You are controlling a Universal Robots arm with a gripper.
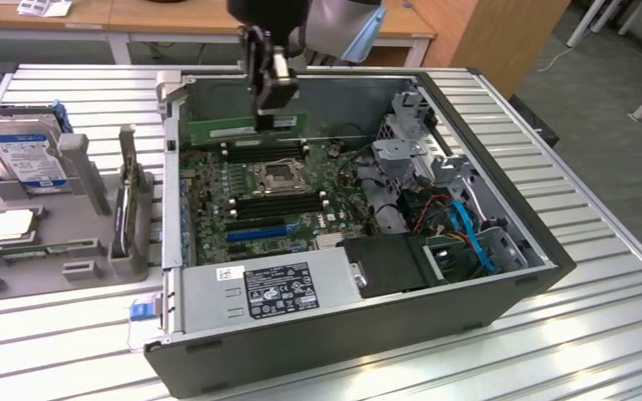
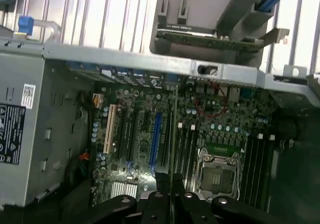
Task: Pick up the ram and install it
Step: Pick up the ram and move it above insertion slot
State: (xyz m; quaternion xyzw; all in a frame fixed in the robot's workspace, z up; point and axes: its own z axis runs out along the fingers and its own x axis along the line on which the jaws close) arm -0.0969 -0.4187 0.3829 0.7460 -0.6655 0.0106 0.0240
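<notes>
Over the far end of the board: the gripper (image 1: 273, 107) hangs from the arm, its jaws clamped on the ram (image 1: 226, 132).
Ram: a green stick held on edge with its long side level, reaching from the gripper toward the exterior view's left. It sits above the far slots (image 1: 263, 151), just beyond the socket (image 1: 280, 177). Whether its lower edge touches a slot cannot be told.
Wrist view: the ram (image 2: 173, 134) shows edge-on as a thin line rising from between the black fingers (image 2: 161, 184) of the gripper (image 2: 171, 184). It runs parallel to the dark slots and passes beside the socket (image 2: 217, 171).
Case: (image 1: 354, 351) a dark tower lying flat on the slatted metal table (image 1: 611, 334), its side off and the board (image 1: 215, 192) facing up.
Socket: a square metal frame at mid-board, with banks of slots on its far and near sides.
Power supply: (image 1: 265, 288) a grey box with a black label, at the near end of the case.
Cables: (image 1: 471, 238) blue, looped in the case at the exterior view's right.
Holder: (image 1: 31, 251) a grey fixture on the table, outside the case at the exterior view's left.
On the holder: a hard drive (image 1: 26, 154) stands at the far end. A square silver chip (image 1: 11, 225) lies flat nearer. A card (image 1: 131, 205) stands on edge on the side closest to the case.
</notes>
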